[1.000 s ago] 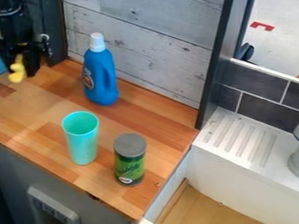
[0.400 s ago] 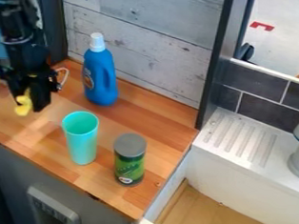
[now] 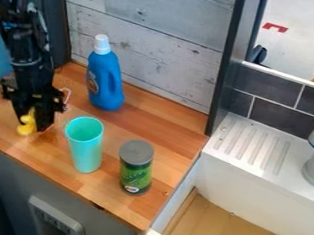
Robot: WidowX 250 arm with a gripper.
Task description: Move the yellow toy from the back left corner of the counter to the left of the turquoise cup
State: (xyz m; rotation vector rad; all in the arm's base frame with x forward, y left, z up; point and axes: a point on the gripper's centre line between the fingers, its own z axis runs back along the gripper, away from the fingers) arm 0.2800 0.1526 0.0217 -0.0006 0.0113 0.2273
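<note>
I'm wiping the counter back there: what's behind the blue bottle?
Behind the blue bottle, the counter and the pale wooden wall show on both sides; whatever its body covers cannot be seen.

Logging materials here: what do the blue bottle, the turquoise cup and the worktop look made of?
Blue bottle: probably moulded plastic, smooth, with a built-in handle and white cap.
Turquoise cup: likely plastic, evenly coloured inside and out.
Worktop: wood or wood-look laminate, with brown strips in varied tones.

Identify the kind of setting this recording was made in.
Probably a toy kitchen set up in a larger room: a wooden countertop beside a white sink, with dark tile backsplash behind it.
</note>
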